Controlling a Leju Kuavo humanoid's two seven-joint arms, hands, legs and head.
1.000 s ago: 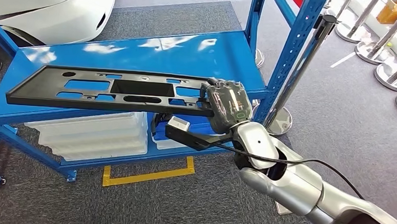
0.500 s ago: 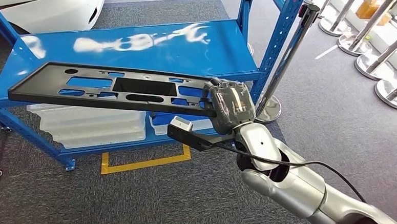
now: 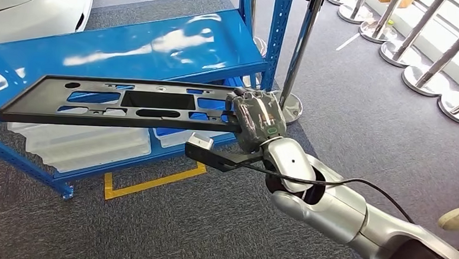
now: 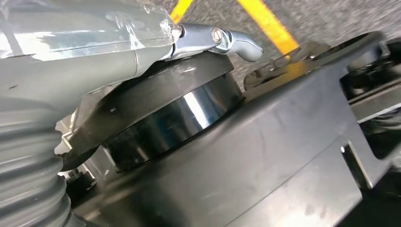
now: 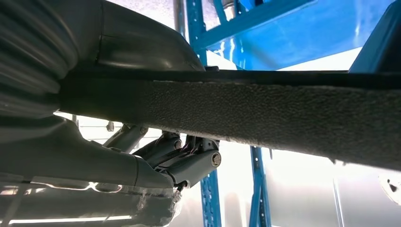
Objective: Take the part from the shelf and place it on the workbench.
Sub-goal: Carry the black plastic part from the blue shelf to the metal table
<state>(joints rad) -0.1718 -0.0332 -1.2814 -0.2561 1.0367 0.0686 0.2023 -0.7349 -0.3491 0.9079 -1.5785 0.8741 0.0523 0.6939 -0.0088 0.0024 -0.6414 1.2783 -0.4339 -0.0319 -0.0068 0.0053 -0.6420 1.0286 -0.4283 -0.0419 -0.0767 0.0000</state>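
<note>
Our right hand (image 3: 262, 120) grips one end of the long black part (image 3: 122, 103), holding it roughly level in the air above the blue shelf (image 3: 160, 43) and white bins (image 3: 78, 145). Our left hand (image 4: 142, 42) appears curled near our own body; we cannot tell its state.
</note>
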